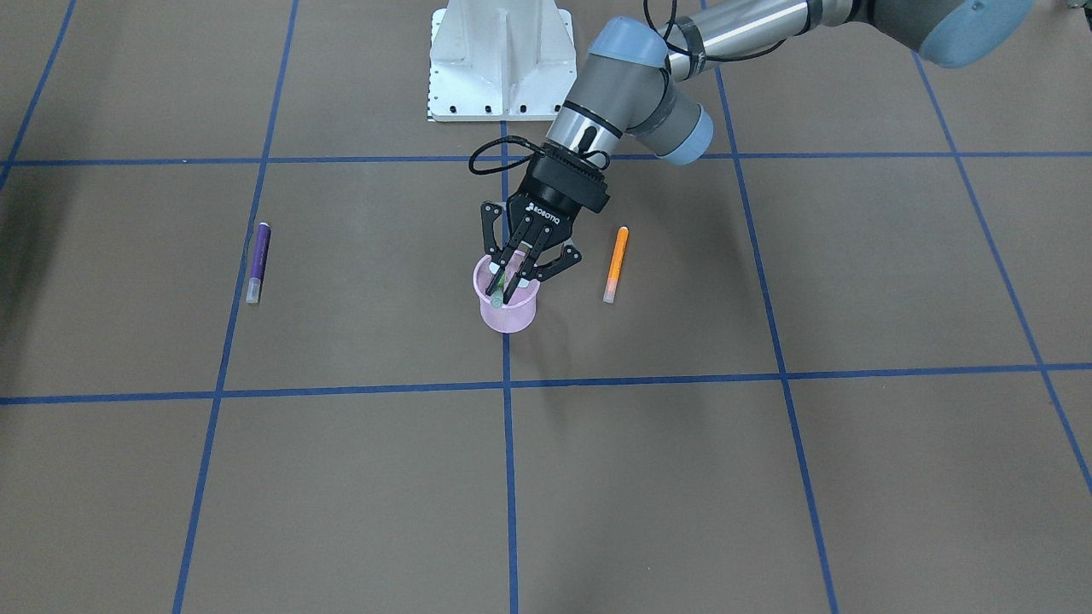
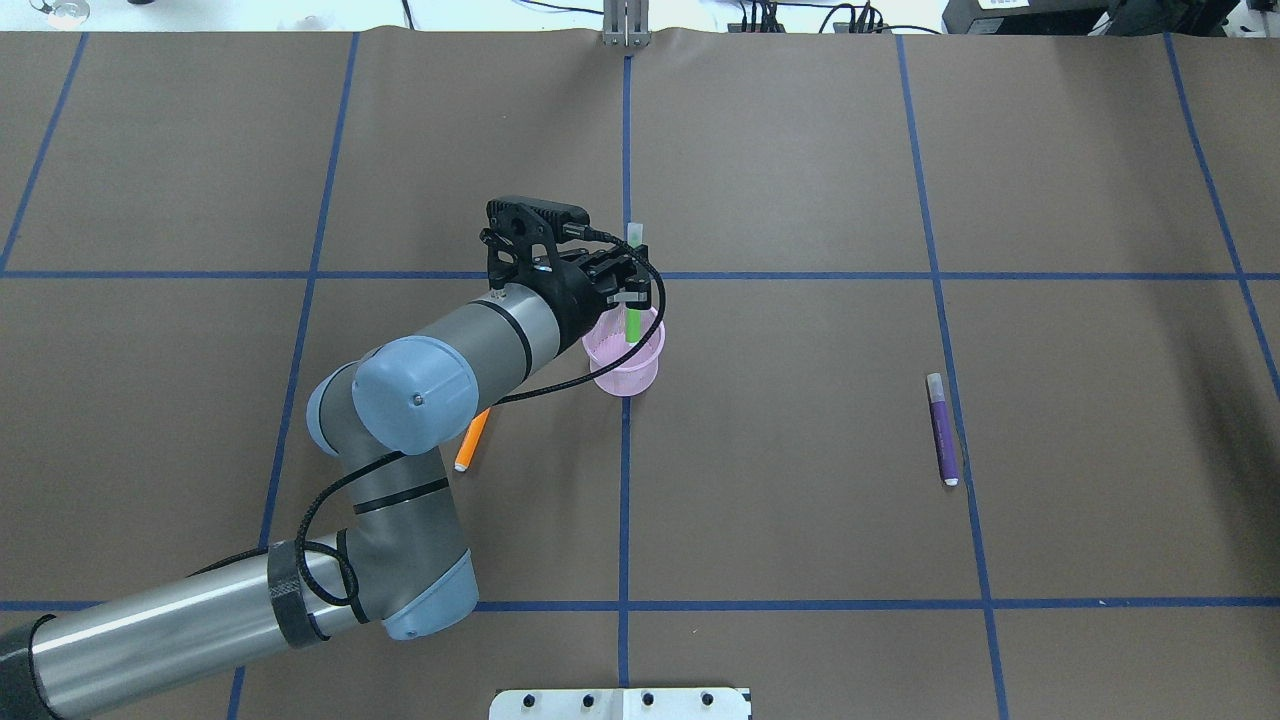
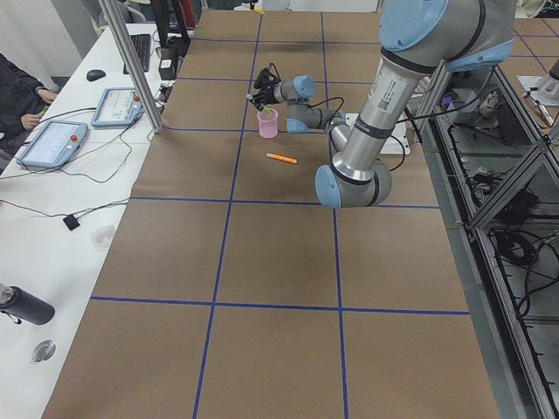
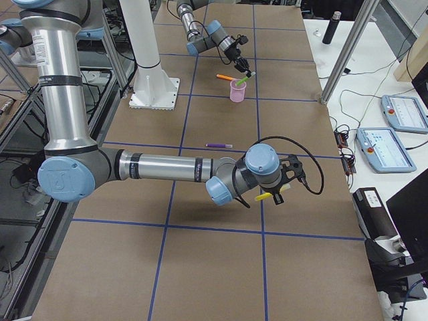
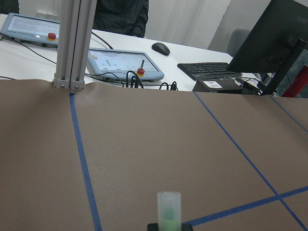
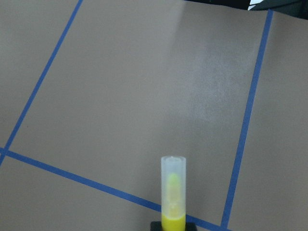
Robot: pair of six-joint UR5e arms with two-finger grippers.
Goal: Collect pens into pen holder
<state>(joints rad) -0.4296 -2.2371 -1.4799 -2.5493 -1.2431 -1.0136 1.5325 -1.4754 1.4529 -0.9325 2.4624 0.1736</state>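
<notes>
Pen holder [image 1: 509, 317]: small round pink plastic cup, slightly tapered, upright on the central blue tape line of the table [image 1: 768, 469]. Green pen [image 2: 634, 322], pale cap uppermost, tilted over the cup's mouth, pinched in the nearly closed left gripper [image 1: 503, 294]; lower end hard to place, at or inside the rim. Yellow pen [image 6: 173, 202] clamped in the right gripper [image 4: 277, 192], fingers largely cut off at the wrist view's edge. Purple pen [image 1: 258, 262] and orange pen [image 1: 616, 264] flat on the table on opposite sides of the cup, orange partly hidden overhead.

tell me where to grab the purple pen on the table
Probably mid-barrel on the purple pen, coming straight down from above and closing across its narrow width. It lies flat on the table, slim, with bare surface on both long sides.
</notes>
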